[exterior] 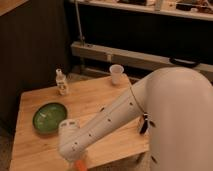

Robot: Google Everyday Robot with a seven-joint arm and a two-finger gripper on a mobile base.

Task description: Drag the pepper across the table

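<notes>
The pepper (pixel 80 164) shows only as a small orange patch at the near edge of the light wooden table (pixel 35 150), at the bottom of the camera view. My gripper (pixel 75 158) hangs straight down over it, right at the pepper, under the white wrist (pixel 70 139). The wrist and forearm cover most of the gripper and the rest of the pepper. Whether the pepper is held cannot be made out.
A green plate (pixel 50 116) lies on the table's left part. A small bottle (pixel 61 82) stands at the back left and a white cup (pixel 116 74) at the back edge. A dark object (pixel 144 125) lies near the right edge, half behind my arm.
</notes>
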